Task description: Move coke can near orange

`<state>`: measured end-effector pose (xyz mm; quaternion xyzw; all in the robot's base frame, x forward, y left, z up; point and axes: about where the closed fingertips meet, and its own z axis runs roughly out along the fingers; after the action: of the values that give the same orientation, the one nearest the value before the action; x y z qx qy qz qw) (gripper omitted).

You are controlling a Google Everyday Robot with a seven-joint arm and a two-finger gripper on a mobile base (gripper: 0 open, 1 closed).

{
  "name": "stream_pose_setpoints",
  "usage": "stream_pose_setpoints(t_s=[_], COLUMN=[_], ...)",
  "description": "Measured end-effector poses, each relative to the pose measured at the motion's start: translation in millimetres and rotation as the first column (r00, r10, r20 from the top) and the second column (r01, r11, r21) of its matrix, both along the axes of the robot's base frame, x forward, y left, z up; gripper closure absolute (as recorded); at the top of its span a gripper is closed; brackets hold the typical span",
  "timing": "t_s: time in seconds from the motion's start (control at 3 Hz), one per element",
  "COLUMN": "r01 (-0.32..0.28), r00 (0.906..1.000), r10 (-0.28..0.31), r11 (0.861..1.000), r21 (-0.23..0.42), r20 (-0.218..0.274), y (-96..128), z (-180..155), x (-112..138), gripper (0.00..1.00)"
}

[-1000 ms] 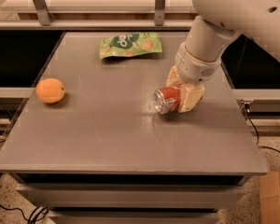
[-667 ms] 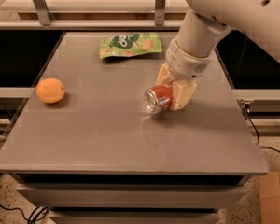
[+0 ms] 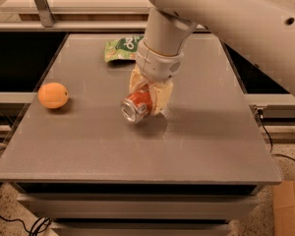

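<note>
Since a second ago the gripper (image 3: 147, 101) and the can (image 3: 135, 107) have shifted left across the bench (image 3: 211, 132), away from the right side and towards its middle. The orange (image 3: 53, 95) and the green snack bag (image 3: 121, 48) lie where they did. The jaws are clamped on the can, one on either side of its red body. The can is held on its side, with its silver end turned towards the front left. It hangs low over the middle of the bench with a shadow under it, and I cannot tell whether it touches the surface. The orange sits near the left edge, well apart from the can. The bag lies at the back, partly hidden by the white arm (image 3: 162, 38), which reaches down from the upper right.
</note>
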<state>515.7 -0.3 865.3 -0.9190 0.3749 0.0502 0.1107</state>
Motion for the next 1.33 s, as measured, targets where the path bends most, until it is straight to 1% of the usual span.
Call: stream_pose_setpoints(t_s=[0.33,0.67,1.0,1.33], r01=[-0.002,-0.046,-0.122,-0.216], r00=[1.0000,0.9986,0.9916,0.9752], r10=[0.002,0.046,0.122,0.215], r11=[1.000,0.999,0.992,0.976], r21=[0.006,0.010,0.008,0.005], r20=[0.009,0.027,0.043,0.052], y=[3.1,20.2,47.7,80.9], z=[-0.5,-0.5,-1.4,-1.3], x=[2.1,12.9,25.5,32.2], gripper=[1.00,1.00,1.00,1.00])
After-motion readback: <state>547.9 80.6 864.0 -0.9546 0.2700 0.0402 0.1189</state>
